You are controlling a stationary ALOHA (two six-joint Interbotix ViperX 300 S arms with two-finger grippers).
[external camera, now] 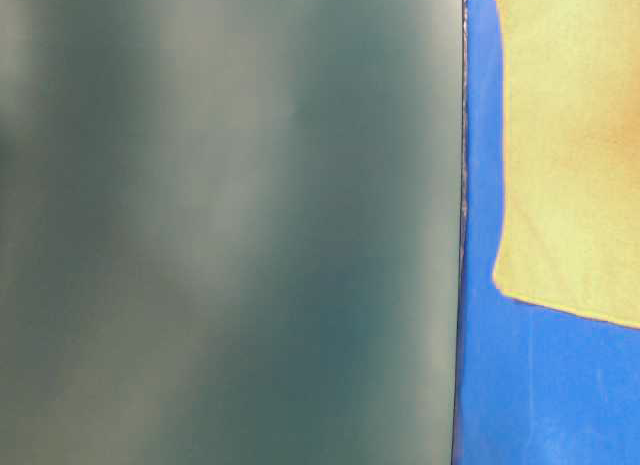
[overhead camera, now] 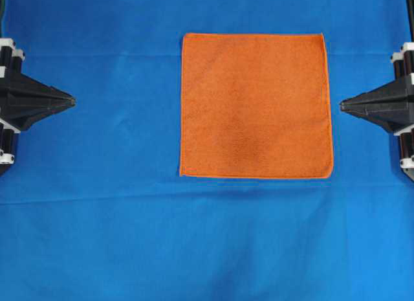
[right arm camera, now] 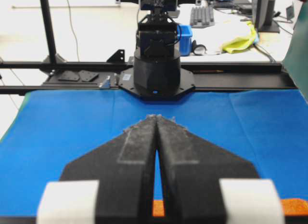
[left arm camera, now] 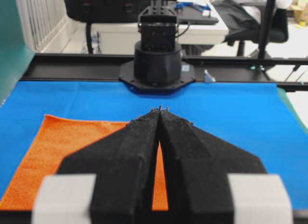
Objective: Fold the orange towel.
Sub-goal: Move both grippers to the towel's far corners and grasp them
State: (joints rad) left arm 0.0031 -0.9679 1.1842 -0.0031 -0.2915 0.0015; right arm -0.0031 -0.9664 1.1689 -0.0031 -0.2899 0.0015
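**Towel flat, both tools parked**

The blue worktop (overhead camera: 97, 236) carries the orange towel (overhead camera: 255, 105), spread flat right of centre. Right tool (overhead camera: 343, 105), tips together and empty, sits just beside its right edge; left tool (overhead camera: 72, 101), likewise closed, is well apart.

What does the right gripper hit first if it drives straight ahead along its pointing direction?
That can't be told from these views: the shut right gripper points the orange towel's way, across a strip of blue cloth. It is well above the table, but whether it would pass over the towel, and what it would then meet, is unclear.
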